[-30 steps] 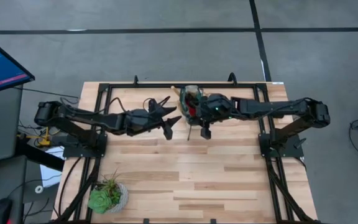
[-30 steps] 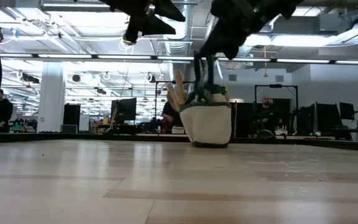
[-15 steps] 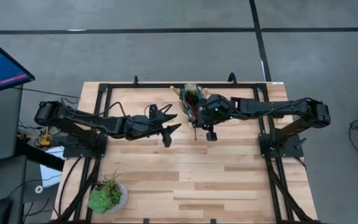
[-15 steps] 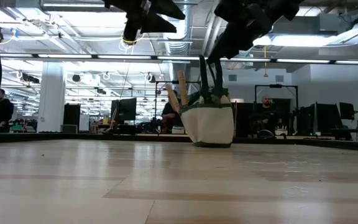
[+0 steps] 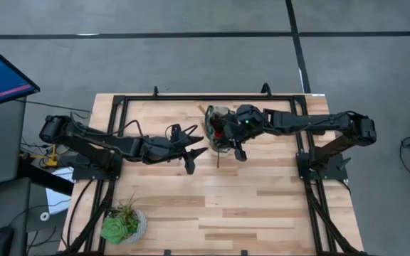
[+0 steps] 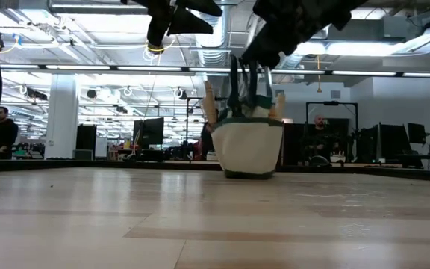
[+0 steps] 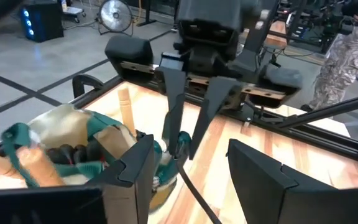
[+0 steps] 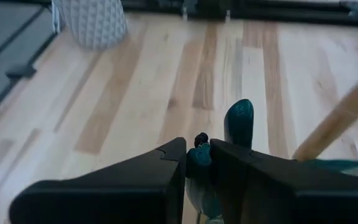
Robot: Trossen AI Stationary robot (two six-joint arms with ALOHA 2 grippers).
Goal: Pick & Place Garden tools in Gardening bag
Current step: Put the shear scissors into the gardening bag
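The gardening bag [image 5: 218, 126], dark green with a cream body [image 6: 248, 146], stands upright at the far middle of the table, its base on the wood. Wooden handles of garden tools [image 6: 209, 101] stick up out of it; dark tool grips [image 7: 73, 152] show inside. My right gripper [image 8: 197, 149] hangs above the bag's near side, shut on its loop handle. To the left of the bag, high above the table, my left gripper [image 5: 194, 158] stands open with nothing between its fingers. My right gripper pinches the bag's dark green loop handle [image 8: 199, 163] between its two fingers, near the loop's top. The fingers [image 7: 169, 99] slant down from the table's right. The straps [image 6: 245, 86] rise taut from the bag, which stays upright with its base on the table.
A white pot with a green plant [image 5: 123, 224] sits at the near left corner. A black frame [image 5: 123, 107] runs along the table's edges behind and beside the arms. Bare wood [image 5: 226, 206] lies between the bag and the near edge.
My right gripper has rolled at the wrist while staying shut on the handle. The bag, which leaned a little, now stands upright and has come a little toward the near edge. My left gripper has swung toward the near edge.
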